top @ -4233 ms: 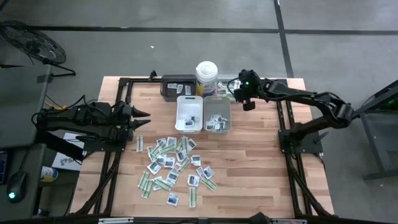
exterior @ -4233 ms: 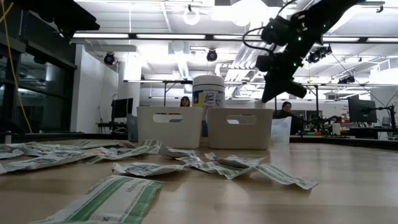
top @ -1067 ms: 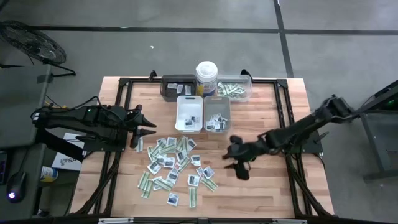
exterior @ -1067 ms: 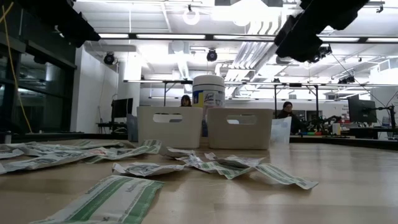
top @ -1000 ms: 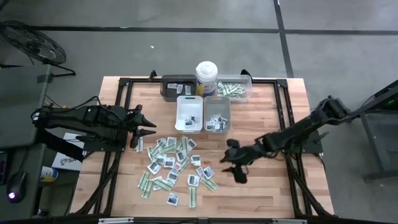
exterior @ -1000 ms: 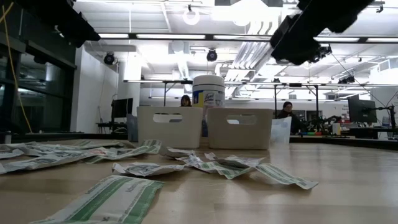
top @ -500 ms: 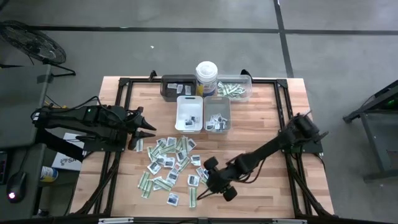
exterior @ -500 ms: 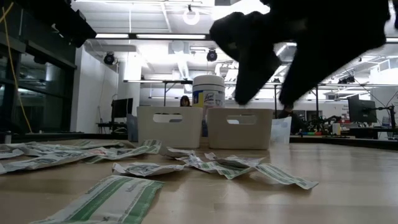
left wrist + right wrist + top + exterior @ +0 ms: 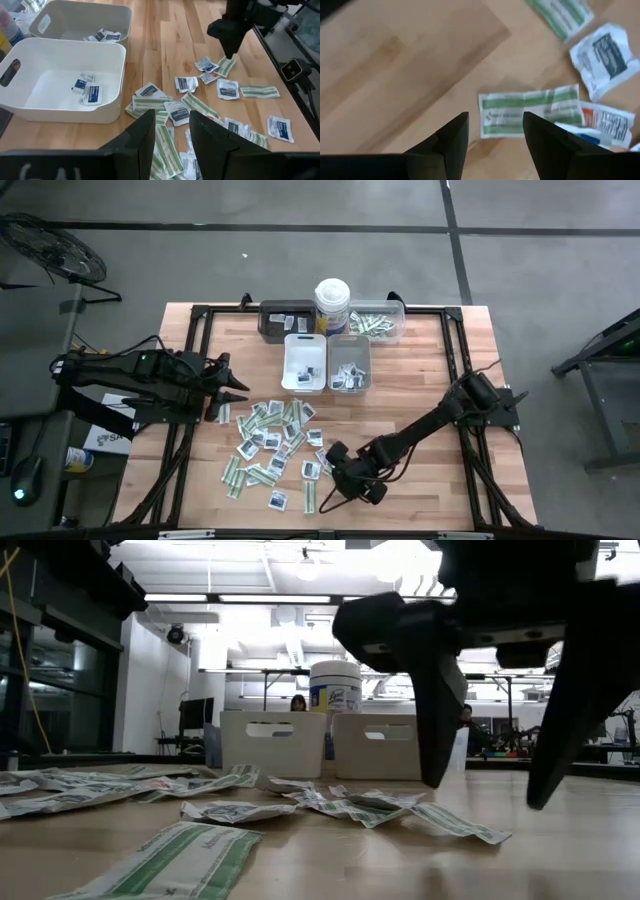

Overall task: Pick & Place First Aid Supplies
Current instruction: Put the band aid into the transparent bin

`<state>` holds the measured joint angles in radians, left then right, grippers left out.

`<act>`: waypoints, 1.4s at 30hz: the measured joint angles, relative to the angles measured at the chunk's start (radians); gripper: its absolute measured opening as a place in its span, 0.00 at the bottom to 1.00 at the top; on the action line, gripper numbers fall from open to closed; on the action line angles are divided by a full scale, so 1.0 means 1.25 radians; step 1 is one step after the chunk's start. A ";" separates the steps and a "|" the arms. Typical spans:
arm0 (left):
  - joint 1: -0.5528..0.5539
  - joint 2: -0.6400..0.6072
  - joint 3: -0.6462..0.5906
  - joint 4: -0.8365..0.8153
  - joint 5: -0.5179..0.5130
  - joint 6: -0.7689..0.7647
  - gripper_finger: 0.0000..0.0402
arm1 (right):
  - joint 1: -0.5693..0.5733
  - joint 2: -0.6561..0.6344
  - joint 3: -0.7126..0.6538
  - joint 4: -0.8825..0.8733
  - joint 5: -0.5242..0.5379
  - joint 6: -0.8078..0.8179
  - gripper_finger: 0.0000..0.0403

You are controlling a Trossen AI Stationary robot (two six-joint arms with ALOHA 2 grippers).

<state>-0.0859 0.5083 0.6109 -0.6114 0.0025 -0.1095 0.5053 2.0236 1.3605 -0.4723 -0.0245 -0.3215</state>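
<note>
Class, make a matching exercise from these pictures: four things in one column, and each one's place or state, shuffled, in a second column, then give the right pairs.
Things:
1. right gripper
2. left gripper
3. canister
4. white tray

Places or states:
A. stands at the table's far edge, between the dark tray and the clear tray
B. open, low over a green strip at the pile's right edge
C. holds a few sachets, beside the grey tray
D. open, left of the pile

Pairs: 1-B, 2-D, 3-A, 4-C
</note>
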 joint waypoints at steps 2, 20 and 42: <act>0.000 0.000 0.000 0.001 0.000 0.000 0.30 | -0.004 0.001 0.000 -0.002 0.013 0.002 0.45; 0.000 0.000 0.000 0.002 -0.005 0.009 0.30 | -0.023 0.061 0.004 0.030 -0.079 0.113 0.44; 0.000 0.000 0.000 0.002 -0.010 0.022 0.30 | 0.035 0.056 0.002 0.025 -0.010 0.345 0.02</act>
<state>-0.0856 0.5079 0.6113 -0.6086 -0.0101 -0.0826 0.5489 2.0933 1.3631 -0.4411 -0.0372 0.1095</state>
